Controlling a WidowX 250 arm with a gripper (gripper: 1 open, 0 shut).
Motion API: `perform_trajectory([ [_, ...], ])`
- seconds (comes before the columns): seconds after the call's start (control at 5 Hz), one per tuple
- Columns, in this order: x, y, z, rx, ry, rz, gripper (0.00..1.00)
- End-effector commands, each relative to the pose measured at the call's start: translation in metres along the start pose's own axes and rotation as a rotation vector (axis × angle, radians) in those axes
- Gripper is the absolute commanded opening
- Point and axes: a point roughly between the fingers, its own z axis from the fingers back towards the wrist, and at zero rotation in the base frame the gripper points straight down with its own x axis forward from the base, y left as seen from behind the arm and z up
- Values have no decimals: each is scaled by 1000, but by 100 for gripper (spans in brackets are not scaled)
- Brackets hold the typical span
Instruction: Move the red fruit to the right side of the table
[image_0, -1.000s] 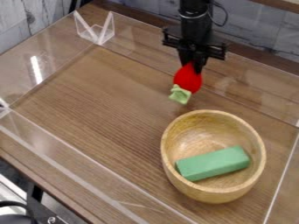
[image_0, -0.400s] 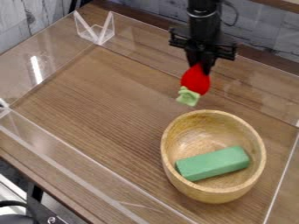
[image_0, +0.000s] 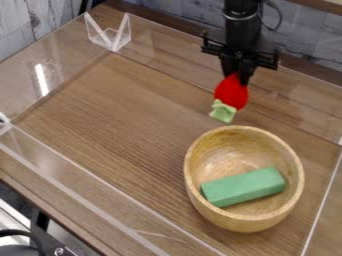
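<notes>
The red fruit (image_0: 233, 94), a small strawberry toy with a pale green cap pointing down, hangs just above the table (image_0: 120, 120). My gripper (image_0: 238, 72) comes down from above at the back right and is shut on the fruit's top. The fruit hovers a little beyond the far rim of the wooden bowl. The fingertips are partly hidden by the fruit.
A round light wooden bowl (image_0: 221, 152) sits at the front right and holds a green rectangular block (image_0: 245, 187). Clear acrylic walls (image_0: 47, 75) edge the table. A small clear stand (image_0: 107, 33) is at the back left corner.
The gripper has carried the red fruit to the right, and it now hangs nearer the bowl's far rim. The bowl and block have not moved.
</notes>
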Motion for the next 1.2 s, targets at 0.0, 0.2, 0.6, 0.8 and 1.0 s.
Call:
perform_trajectory([
  [0.0,13,-5,11,-9,-43,-2,0],
  [0.2,11,-5,4,-11,-20,0,0],
  [0.6,9,-4,0,-18,16,12,100],
  [0.8,9,-7,4,-30,22,17,100],
  [1.0,9,-10,6,-41,27,20,100],
])
